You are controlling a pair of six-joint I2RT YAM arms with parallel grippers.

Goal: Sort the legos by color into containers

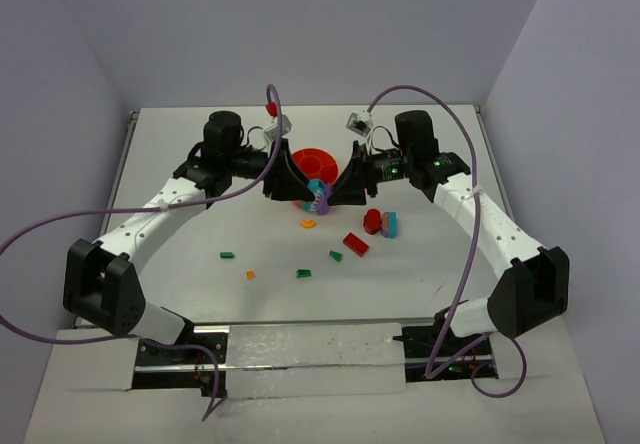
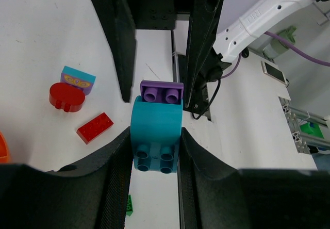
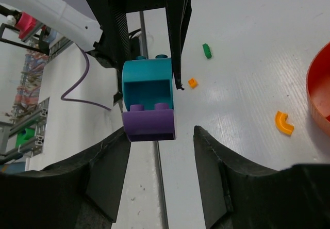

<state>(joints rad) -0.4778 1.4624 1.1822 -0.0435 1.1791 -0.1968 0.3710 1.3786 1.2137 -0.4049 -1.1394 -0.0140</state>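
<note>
Top view: just in front of the orange bowl [image 1: 312, 156], a teal block [image 1: 315, 187] with a purple brick [image 1: 323, 204] stuck on it sits between both arms' tips.

Left wrist: the left claw [image 2: 154, 136] is clamped on the teal block.

Right wrist: the right claw [image 3: 161, 131] stands apart, straddling the purple brick.

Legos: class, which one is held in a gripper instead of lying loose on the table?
The teal-and-purple block, clamped in the left gripper. The rest, such as the red brick, lie loose on the table.
</note>
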